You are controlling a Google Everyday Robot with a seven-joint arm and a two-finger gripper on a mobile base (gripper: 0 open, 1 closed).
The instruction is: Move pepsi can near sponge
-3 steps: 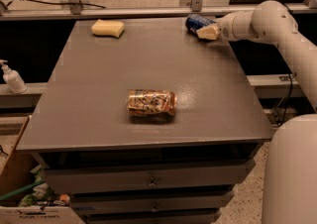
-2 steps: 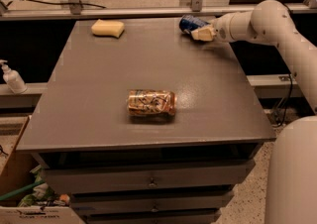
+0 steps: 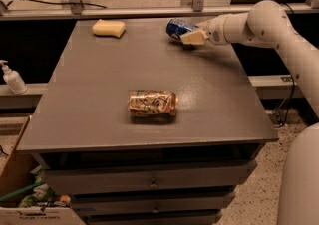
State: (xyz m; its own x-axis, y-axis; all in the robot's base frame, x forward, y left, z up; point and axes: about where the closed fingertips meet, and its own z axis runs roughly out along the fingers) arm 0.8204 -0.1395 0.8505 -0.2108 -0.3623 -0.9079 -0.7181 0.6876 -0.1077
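Note:
The pepsi can (image 3: 176,28), dark blue with white markings, is held on its side just above the far part of the grey table (image 3: 99,94). My gripper (image 3: 191,37) is shut on the can from its right side, with the white arm reaching in from the right. The pale yellow sponge (image 3: 108,28) lies flat at the far left of the table, a little over a can's length to the left of the can.
A tan-gold patterned can (image 3: 152,103) lies on its side near the table's middle. A white pump bottle (image 3: 12,78) stands on a ledge at the left. A cardboard box (image 3: 20,199) with clutter sits on the floor at lower left. A rail runs behind the table.
My gripper has moved the pepsi can leftward along the far edge, from the far right corner toward the sponge. The sponge and the tan-gold can have not moved.

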